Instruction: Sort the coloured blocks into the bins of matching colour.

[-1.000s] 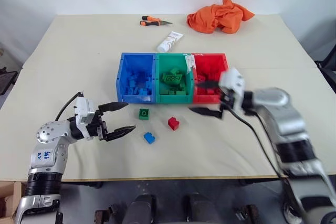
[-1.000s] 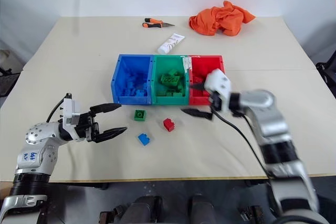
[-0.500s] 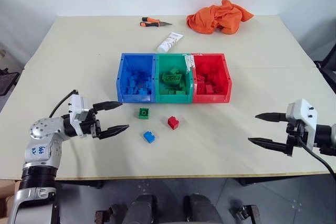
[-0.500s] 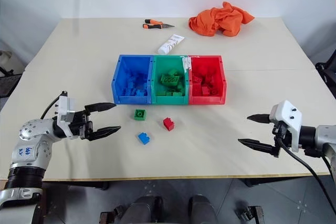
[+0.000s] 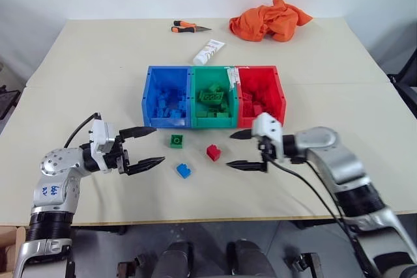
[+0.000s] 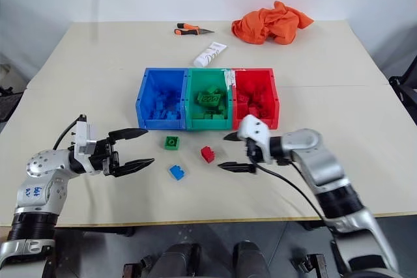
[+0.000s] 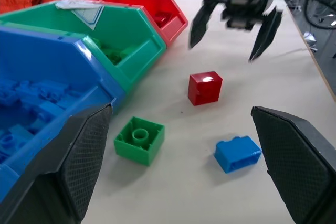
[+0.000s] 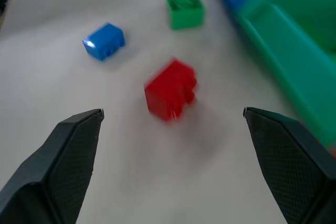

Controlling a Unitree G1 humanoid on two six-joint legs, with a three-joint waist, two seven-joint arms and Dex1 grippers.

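Three loose blocks lie on the table in front of the bins: a green one (image 5: 177, 140), a red one (image 5: 214, 152) and a blue one (image 5: 184, 170). The joined bins stand behind them, blue (image 5: 168, 99), green (image 5: 213, 99) and red (image 5: 260, 97), each holding bricks of its own colour. My right gripper (image 5: 238, 150) is open just right of the red block, fingers pointing left at it, apart from it. My left gripper (image 5: 147, 146) is open to the left of the blocks, holding nothing.
At the back of the table lie an orange cloth (image 5: 272, 19), orange-handled pliers (image 5: 185, 28) and a white tube (image 5: 209, 51). The table's front edge (image 5: 215, 216) runs below the blocks, beyond a wide bare strip.
My right arm swung out to the far right and came back left, ending lower and nearer the red block than a second ago. The left gripper has kept its place.
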